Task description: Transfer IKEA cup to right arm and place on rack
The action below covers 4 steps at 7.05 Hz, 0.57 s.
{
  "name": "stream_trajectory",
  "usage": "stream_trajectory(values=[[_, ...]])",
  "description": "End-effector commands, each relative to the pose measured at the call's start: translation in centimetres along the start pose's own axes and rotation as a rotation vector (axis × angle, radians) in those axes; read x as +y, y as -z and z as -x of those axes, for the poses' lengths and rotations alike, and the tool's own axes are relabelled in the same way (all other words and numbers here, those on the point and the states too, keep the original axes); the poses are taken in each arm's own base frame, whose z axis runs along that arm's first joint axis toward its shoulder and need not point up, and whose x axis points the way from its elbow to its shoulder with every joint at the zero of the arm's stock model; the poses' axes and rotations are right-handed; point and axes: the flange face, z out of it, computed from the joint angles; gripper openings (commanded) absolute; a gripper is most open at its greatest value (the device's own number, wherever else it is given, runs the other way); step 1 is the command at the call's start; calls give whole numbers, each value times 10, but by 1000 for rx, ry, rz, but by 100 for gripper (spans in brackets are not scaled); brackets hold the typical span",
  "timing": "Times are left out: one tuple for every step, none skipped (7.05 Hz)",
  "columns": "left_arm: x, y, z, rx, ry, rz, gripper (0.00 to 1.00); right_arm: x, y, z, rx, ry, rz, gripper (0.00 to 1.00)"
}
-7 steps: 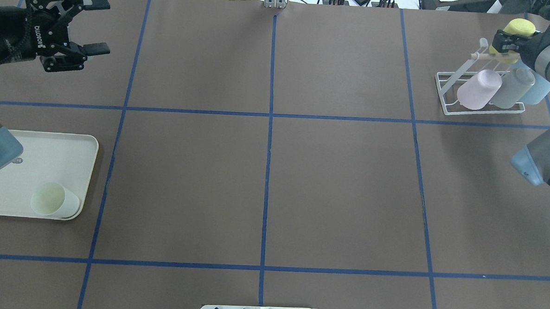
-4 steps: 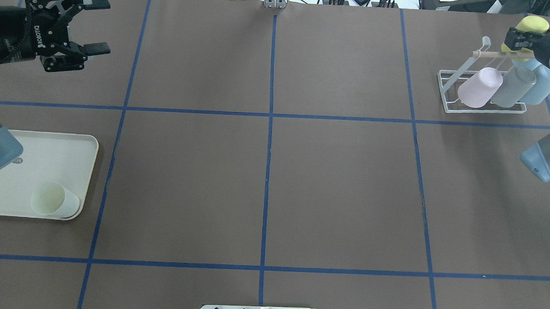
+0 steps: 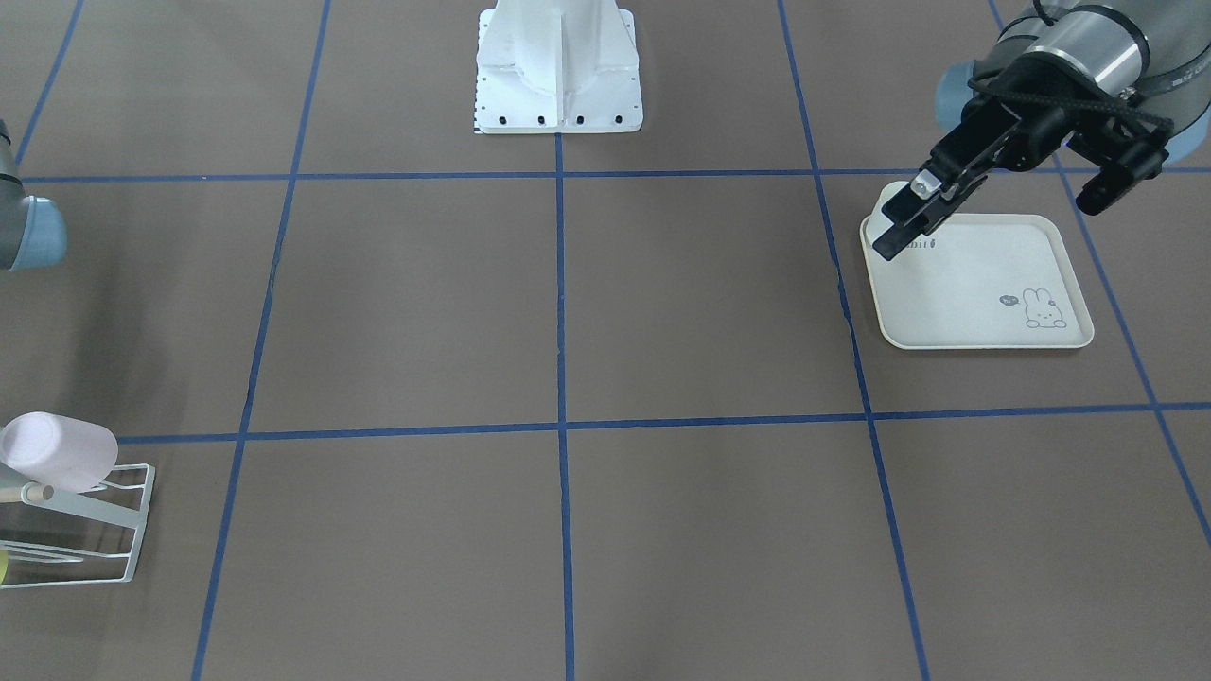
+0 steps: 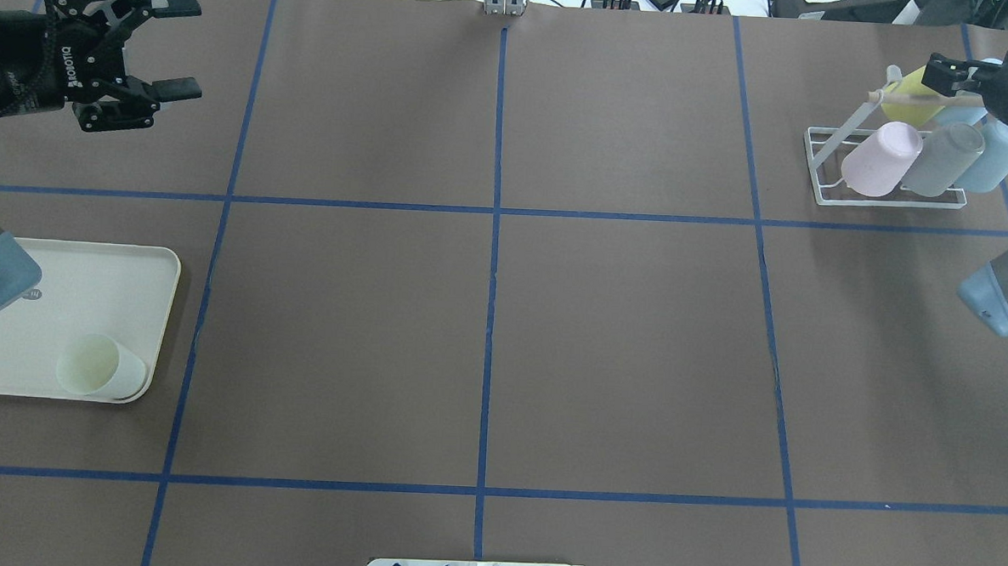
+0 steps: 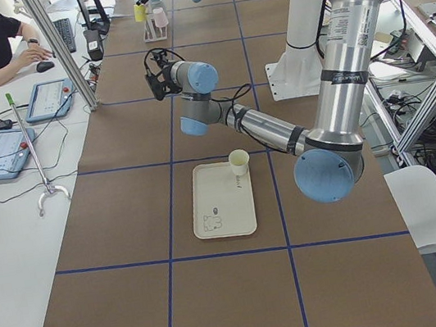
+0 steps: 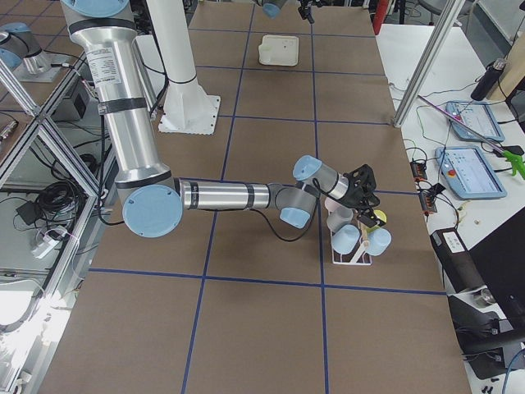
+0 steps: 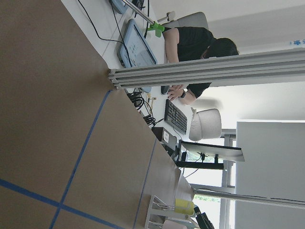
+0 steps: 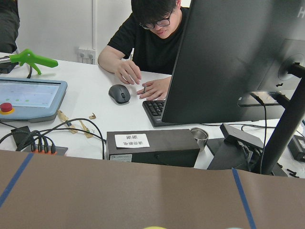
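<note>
Yellow cup on rack edge, right gripper beside it, grip unclear, left gripper spread above table corner.

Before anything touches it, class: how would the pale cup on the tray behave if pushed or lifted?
The pale cup looks empty and thin-walled, so probably light. Standing upright near the edge of the tray, it may tip or slide off if pushed.

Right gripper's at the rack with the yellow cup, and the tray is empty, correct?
The tray isn't empty: the overhead view shows a pale cup on it. The right gripper is indeed at the rack with the yellow cup.
</note>
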Motion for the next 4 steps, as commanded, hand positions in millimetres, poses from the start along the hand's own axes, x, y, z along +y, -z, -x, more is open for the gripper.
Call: stream_trajectory(values=[[2,4,-4,3,-8,7,100,-19,10,1,-68,-15,23,100],[3,11,-1,-16,-7,28,100,-46,22,-17,-127,-44,75,100],[-4,32,4,-28,-41,9,100,-79,38,-31,-177,-73,122,100],[-4,55,23,-81,-145,28,100,-100,57,-20,-200,-81,155,100]])
